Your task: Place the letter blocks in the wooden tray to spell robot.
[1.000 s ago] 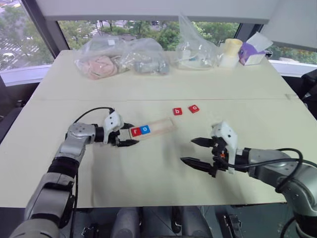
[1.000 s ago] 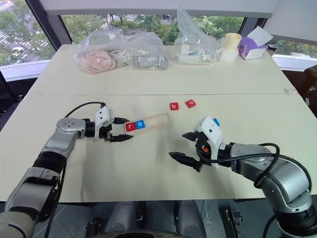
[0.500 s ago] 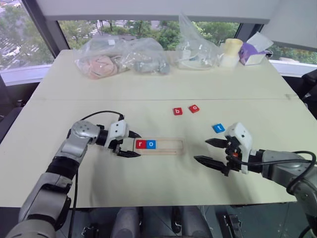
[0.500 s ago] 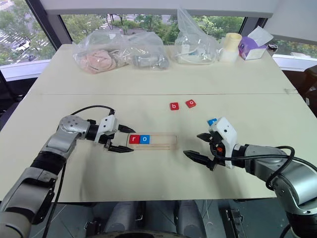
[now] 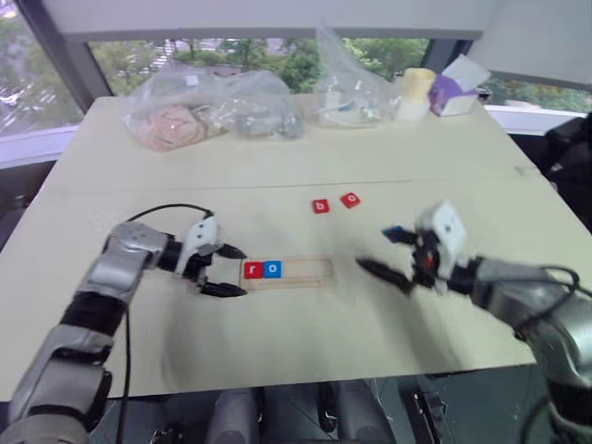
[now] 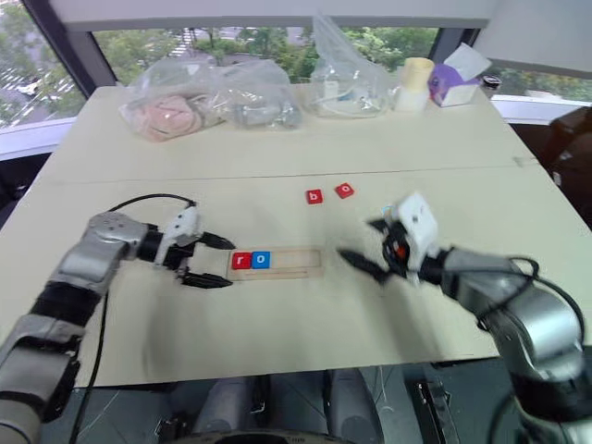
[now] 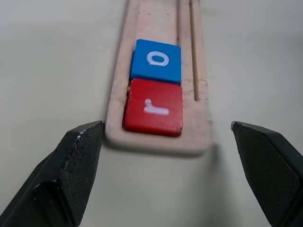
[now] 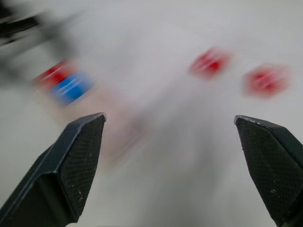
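Right wrist view blurs the letter blocks (image 8: pixel 210 62); both grippers gape, empty.

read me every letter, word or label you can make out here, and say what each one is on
"r": red tile at the end of the wooden tray.
"o": blue tile next to it.
"b": loose red tile on the table.
"o": red tile beside it.
Purple box: no print readable.
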Motion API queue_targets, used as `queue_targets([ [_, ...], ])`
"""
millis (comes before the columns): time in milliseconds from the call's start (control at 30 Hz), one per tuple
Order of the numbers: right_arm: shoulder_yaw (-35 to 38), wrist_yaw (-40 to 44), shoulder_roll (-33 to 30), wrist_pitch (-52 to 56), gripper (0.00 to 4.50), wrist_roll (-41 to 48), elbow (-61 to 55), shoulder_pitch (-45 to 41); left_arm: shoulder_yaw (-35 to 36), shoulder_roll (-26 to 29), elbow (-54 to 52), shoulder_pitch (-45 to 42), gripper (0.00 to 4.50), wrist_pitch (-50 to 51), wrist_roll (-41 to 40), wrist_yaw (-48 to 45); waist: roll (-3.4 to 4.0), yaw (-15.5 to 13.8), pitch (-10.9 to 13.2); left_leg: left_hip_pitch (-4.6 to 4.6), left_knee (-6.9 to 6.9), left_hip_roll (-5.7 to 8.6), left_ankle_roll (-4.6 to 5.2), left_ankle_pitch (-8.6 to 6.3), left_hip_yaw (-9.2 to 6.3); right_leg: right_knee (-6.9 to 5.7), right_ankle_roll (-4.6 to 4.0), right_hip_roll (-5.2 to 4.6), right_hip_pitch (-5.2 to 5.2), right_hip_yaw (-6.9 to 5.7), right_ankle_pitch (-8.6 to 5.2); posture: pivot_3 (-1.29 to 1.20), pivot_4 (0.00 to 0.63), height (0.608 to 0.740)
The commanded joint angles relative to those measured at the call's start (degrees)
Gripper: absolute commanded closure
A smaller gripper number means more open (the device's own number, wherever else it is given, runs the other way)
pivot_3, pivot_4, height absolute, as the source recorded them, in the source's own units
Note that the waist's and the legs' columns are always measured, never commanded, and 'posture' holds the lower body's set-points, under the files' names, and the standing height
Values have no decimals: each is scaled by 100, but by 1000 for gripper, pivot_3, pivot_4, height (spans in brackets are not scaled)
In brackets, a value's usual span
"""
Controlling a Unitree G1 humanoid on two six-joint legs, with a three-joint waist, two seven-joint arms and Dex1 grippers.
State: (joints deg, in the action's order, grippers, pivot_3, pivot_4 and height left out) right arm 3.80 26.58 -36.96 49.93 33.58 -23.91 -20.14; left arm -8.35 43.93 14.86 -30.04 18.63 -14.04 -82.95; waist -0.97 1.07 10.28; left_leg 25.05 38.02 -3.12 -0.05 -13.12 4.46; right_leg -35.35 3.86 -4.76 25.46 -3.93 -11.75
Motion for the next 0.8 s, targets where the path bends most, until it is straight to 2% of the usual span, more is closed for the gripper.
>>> queue_targets([
  [33, -591, -792, 912, 159, 0, -583, 1041, -736, 863, 170, -772, -7, 33, 841, -595, 602, 4, -32, 1, 1, -1, -12, 0, 0, 0, -1, -4, 7, 2, 0, 1, 0, 150, 739],
  [167, -847, -1321, 1598, -32, 0, -1159, 1958, -1286, 1558, 62, -1444, -9, 33, 1401, -954, 1498, 10, -76, 3, 25, -1, -15, 0, 1, 10, -4, -20, 11, 18, -3, 11, 0, 150, 739],
  [367, -764, -2025, 2498, -385, 0, -1704, 3058, -1850, 2380, 86, -2531, 323, 33, 2055, -1415, 2517, 9, 9, 3, 36, 4, 10, 1, 2, 25, -1, 14, -2, 25, 15, 28, 0, 150, 739],
  [567, -775, -1866, 3030, -364, 0, -1719, 3609, -2159, 2436, 102, -2917, 909, 33, 2122, -1526, 2832, 10, 9, 3, 23, 1, 3, -2, 3, 21, -21, 13, 8, 26, 18, 28, 0, 150, 739],
  [733, -788, -2130, 3296, -955, 0, -2198, 4642, -2490, 2399, 9, -3068, 1073, 33, 2076, -1542, 3089, 10, 0, 3, 23, 2, 4, -15, 11, 20, -22, -7, 7, 26, 18, 21, 0, 150, 739],
  [800, -732, -2288, 3359, -1305, 541, -2385, 5095, -2653, 2363, 6, -3137, 1167, 0, 2035, -1510, 3151, 11, 9, 2, 22, 2, 5, -16, 12, 21, -21, -9, 7, 26, 19, 23, 0, 150, 739],
])
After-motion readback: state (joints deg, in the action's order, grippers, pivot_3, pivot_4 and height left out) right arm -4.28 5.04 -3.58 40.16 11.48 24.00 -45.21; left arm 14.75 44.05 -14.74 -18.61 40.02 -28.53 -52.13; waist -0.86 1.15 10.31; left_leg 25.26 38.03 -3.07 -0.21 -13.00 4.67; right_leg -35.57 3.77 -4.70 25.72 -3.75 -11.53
